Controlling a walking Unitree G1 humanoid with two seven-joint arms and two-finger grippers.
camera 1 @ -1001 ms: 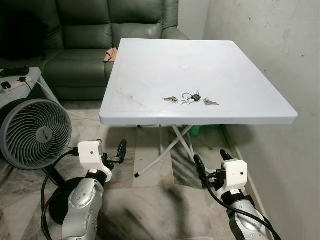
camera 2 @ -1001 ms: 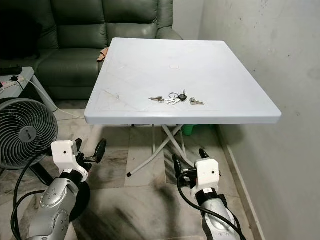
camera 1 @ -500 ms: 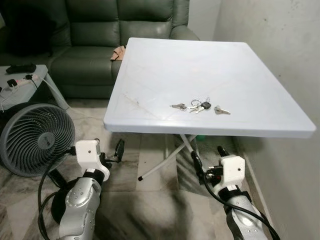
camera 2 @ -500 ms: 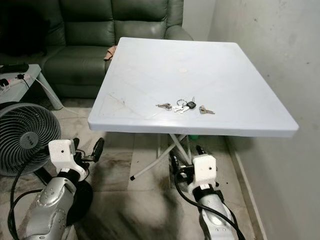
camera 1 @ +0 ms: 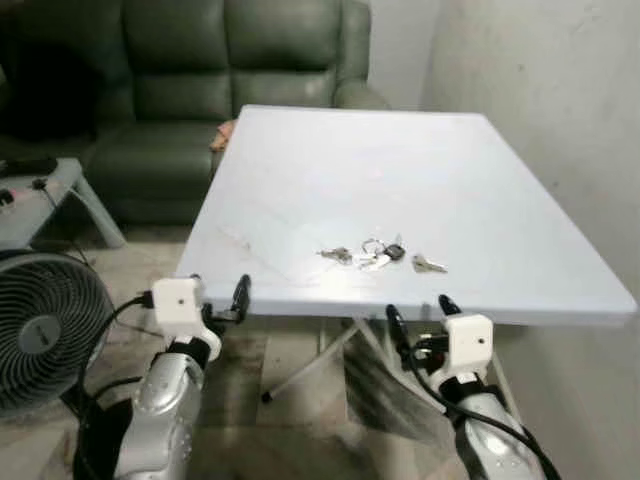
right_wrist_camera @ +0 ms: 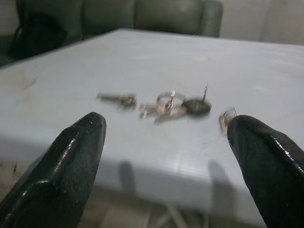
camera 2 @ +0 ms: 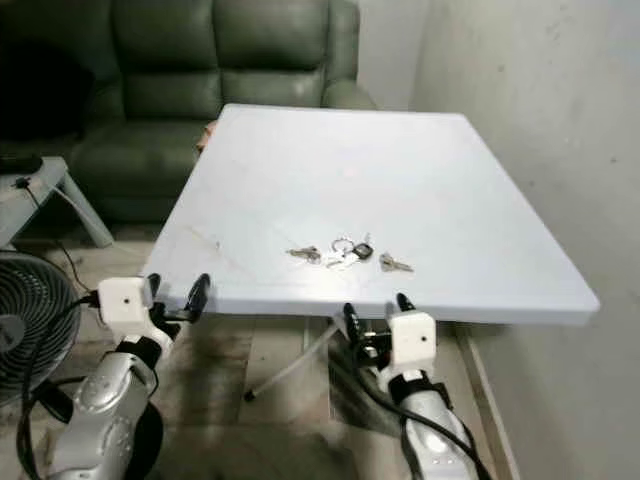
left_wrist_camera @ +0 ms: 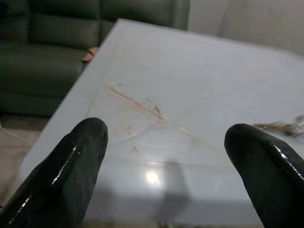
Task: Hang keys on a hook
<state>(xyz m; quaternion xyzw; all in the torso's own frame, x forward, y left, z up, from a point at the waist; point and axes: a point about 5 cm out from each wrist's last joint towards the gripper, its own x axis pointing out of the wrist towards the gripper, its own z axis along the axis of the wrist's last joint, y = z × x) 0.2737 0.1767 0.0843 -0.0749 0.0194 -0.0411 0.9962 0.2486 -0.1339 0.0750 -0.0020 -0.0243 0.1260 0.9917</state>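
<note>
Two grippers at the table edge, keys untouched

Both arms are held low before the near edge of the white table (camera 1: 300, 170). The left gripper (camera 1: 218, 299) sits toward the near left corner, fingers spread apart and empty. The right gripper (camera 1: 418, 318) is just in front of the near edge, fingers also wide apart, facing the keys (camera 1: 378, 254). Those lie scattered on the tabletop, near the front, right of centre. A green sofa (camera 1: 180, 90) stands beyond, a fan (camera 1: 40, 330) on the floor at left.
</note>
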